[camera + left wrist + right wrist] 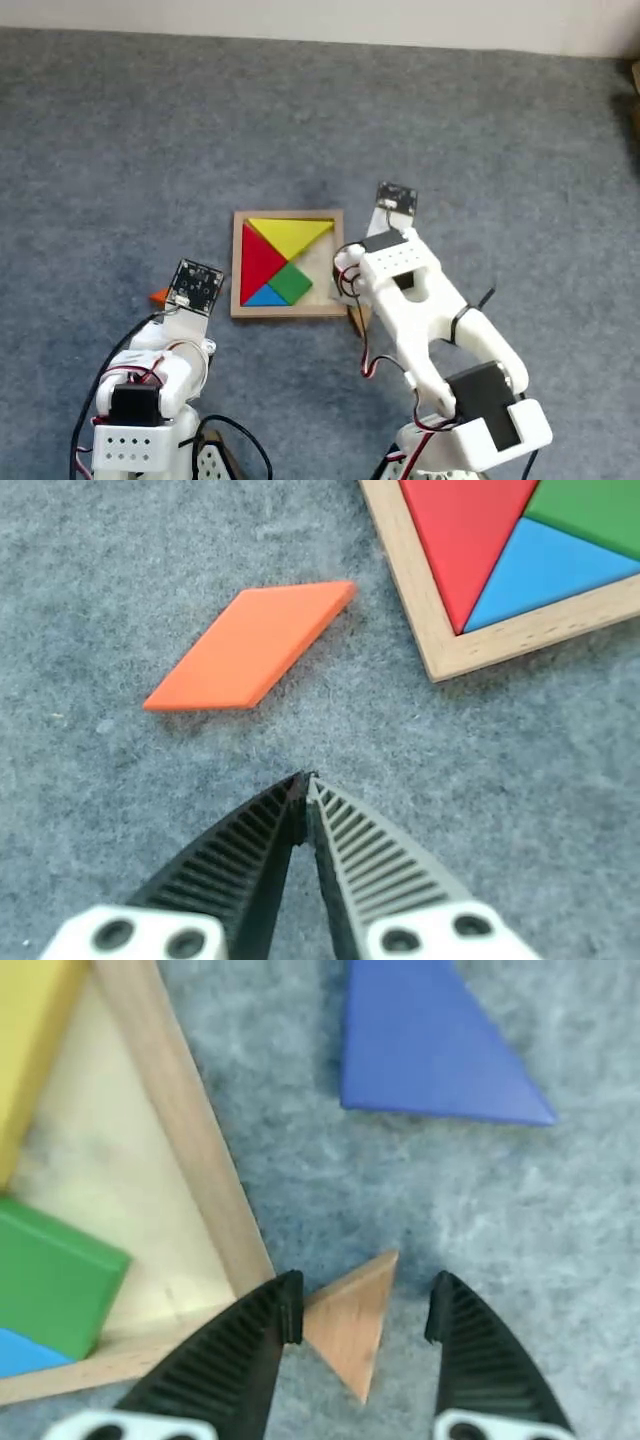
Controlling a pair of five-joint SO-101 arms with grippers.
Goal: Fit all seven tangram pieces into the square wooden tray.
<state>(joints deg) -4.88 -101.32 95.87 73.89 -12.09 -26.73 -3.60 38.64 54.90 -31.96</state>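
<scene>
The square wooden tray (287,312) holds a yellow triangle (290,236), a red triangle (259,264), a green square (291,283) and a light blue triangle (265,296); its right side is bare wood (110,1190). My right gripper (363,1307) is open just outside the tray's near right corner. A small wood-coloured triangle (350,1325) lies flat on the carpet between its fingers. A dark blue triangle (425,1045) lies beyond it. My left gripper (303,780) is shut and empty, a short way from the orange parallelogram (250,645) left of the tray.
Grey carpet (150,140) covers the whole table. The right arm (430,310) reaches over the tray's right edge and hides the carpet beside it in the high view. Open carpet lies left of and behind the tray.
</scene>
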